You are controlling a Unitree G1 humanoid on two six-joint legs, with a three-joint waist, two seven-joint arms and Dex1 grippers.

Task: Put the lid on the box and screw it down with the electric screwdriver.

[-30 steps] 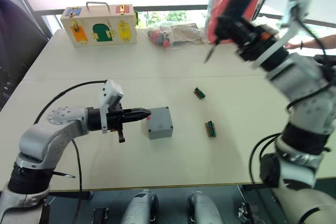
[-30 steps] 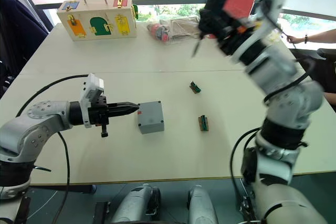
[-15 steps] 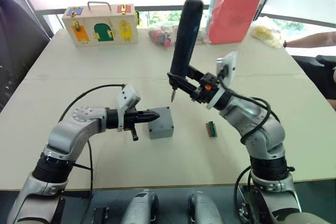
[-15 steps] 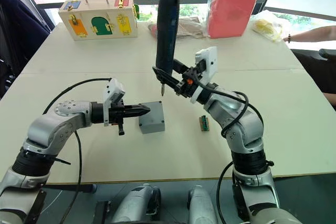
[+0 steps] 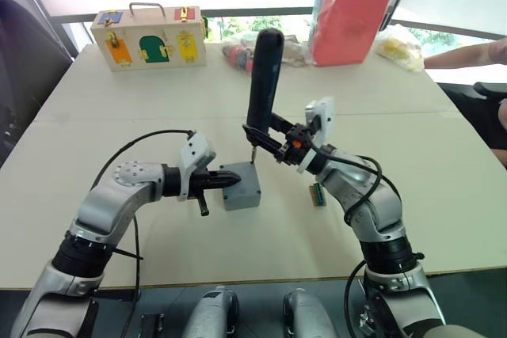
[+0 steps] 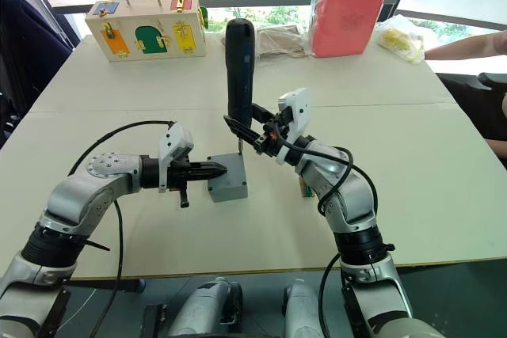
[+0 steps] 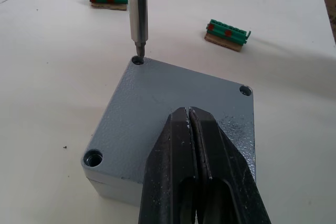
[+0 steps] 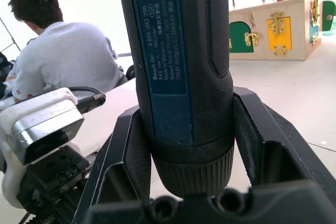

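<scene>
The electric screwdriver [image 5: 264, 77], clamped upright in the right gripper [image 5: 279, 138], has descended since a second ago; its bit now meets a corner screw hole of the lid [image 7: 173, 114] seated on the box [image 5: 241, 186] (mid-tabletop). The left gripper [image 7: 191, 129], jaws closed and empty, steadies the lid.

this looks like a robotics lab or test room set by big windows. a broad pale table [image 6: 444, 195] holds practice pieces instead of office gear: at the far left a wooden case with colourful doors [image 6: 148, 30] and metal latches, small green terminal blocks [image 7: 228, 31], bagged oddments and a red pack [image 6: 350, 7] at the far edge. greenery shows outside the glass. a person [image 8: 65, 59] sits nearby, back turned.
</scene>
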